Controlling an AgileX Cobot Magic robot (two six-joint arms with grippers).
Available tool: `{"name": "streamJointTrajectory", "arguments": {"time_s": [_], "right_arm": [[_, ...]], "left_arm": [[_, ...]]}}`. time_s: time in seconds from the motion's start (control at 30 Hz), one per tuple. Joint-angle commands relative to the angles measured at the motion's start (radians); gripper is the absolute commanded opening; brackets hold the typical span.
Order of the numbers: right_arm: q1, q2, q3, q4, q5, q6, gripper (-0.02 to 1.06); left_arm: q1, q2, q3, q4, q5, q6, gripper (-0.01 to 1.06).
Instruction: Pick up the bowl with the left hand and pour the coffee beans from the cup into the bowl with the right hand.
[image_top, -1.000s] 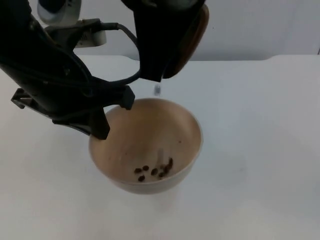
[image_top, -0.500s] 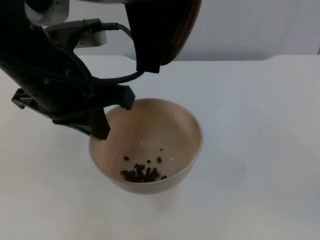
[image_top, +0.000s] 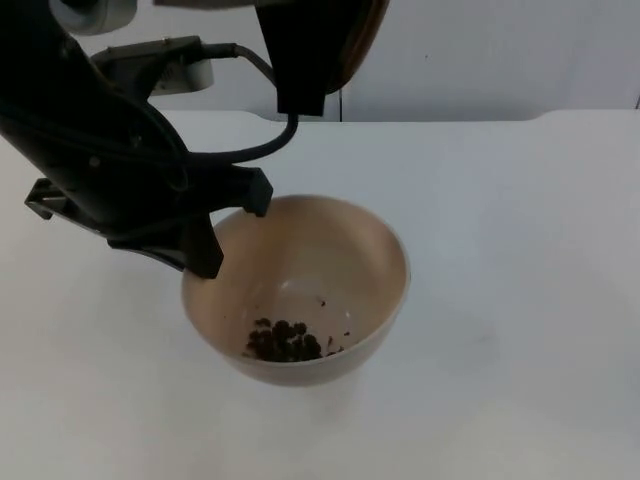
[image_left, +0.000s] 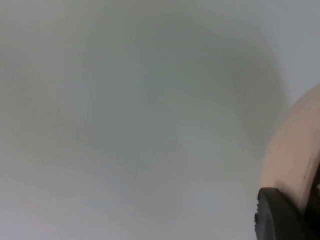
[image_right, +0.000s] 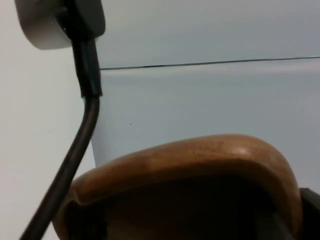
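1. 1 round beige bowl hangs above the white table top, with 1 small heap of dark brown coffee beans at its bottom and 3 or 4 loose ones up the inner wall.
2. 1 brown wooden cup is held high, behind the bowl, near the grey partition wall; nothing can be made out inside it.
3. The left gripper clamps the bowl's rim, 1 black fingertip against the outer wall.
4. The right gripper is closed around the cup, above the bowl's far rim.
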Motion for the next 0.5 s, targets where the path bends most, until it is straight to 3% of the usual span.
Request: {"name": "streamJointTrajectory", "arguments": {"time_s": [0.0,0.37,0.47], "right_arm": [[0.007,-0.007,0.002,-0.022,-0.003,-0.005,0.00],[-0.003,-0.007,0.002,0.005,-0.003,0.019,0.00],[-0.020,-0.011,-0.006,0.069,-0.003,0.013,0.00]], "left_arm": [[0.003,-0.011,-0.001,-0.014,-0.013,0.000,0.00],[0.003,-0.011,-0.001,-0.014,-0.011,0.000,0.00],[0.003,-0.011,-0.001,-0.014,-0.011,0.000,0.00]]}}
